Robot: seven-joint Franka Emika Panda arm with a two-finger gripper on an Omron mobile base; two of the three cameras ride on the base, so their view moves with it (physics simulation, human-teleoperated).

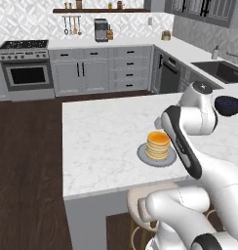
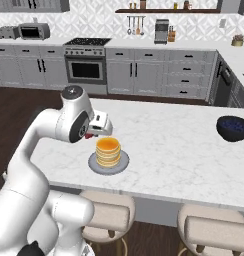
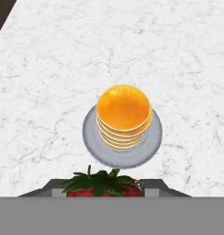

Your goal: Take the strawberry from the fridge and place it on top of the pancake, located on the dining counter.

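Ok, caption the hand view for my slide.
Claw carries the strawberry above the marble counter, approaching the pancake stack.

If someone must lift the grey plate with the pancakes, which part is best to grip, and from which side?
Probably the bare rim of the plate, approached from the side, level with the dining counter. The pancake stack fills its middle and stands tall, so a grip from above is blocked.

The worktop (image 1: 101,141) is white with grey marble veining. The pancake (image 3: 124,115) is golden-tan with an orange top, on a grey plate (image 3: 153,144). The strawberry (image 3: 103,189) is red with green leaves. A dark blue bowl (image 2: 233,128) stands apart.
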